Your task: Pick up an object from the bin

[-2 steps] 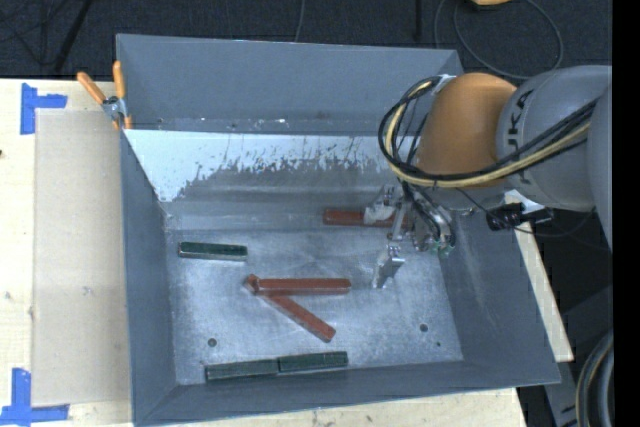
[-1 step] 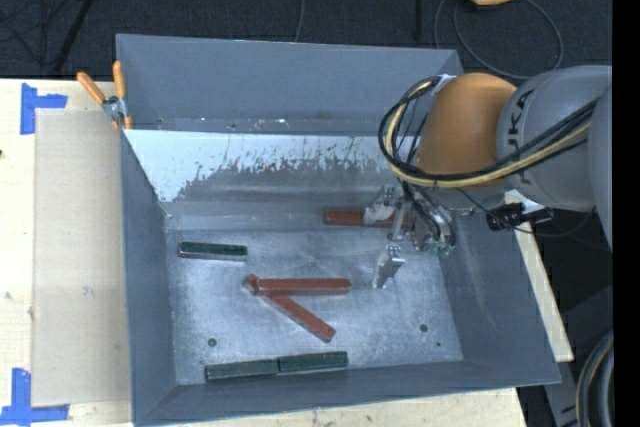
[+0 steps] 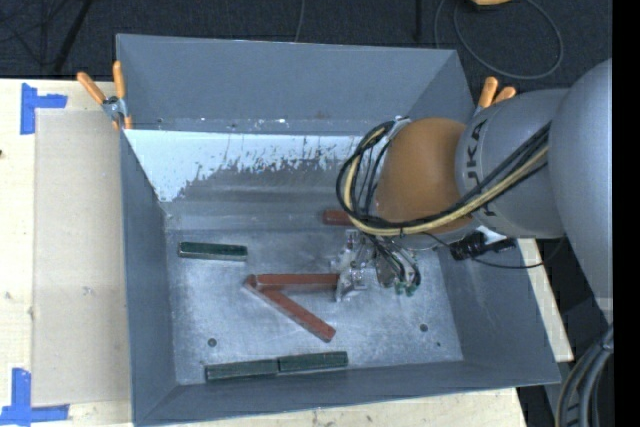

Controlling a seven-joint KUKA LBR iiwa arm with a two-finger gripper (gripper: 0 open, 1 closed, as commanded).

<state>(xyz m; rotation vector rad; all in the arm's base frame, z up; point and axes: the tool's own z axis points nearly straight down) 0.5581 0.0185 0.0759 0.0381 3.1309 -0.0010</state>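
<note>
Right, the pincer (image 3: 350,283) is down low over the bin floor, right of centre, a tangle of metal and wiring under the arm's rounded orange cover (image 3: 420,170). How far it is open, I cannot tell; the hardware crowds the tip. It sits at the right end of a long reddish-brown flat bar (image 3: 290,282) that lies level across the middle of the floor, and whether it touches the bar I cannot tell. Nothing is seen gripped.

A second reddish-brown bar (image 3: 300,315) slants from the first one's left end down towards the right, so the pair make a narrow V that opens on the pincer's side. Behind the pincer, a short reddish-brown piece (image 3: 335,216) pokes out from under the black-and-yellow cables (image 3: 350,185), the rest of it hidden.

Further out, a dark green flat bar (image 3: 212,251) lies alone to the left. Two more dark green bars (image 3: 241,371) (image 3: 313,362) lie end to end along the near wall.

All of it rests in the grey metal bin (image 3: 290,95), whose sloped walls are scratched and whose floor is scuffed and whitish.
</note>
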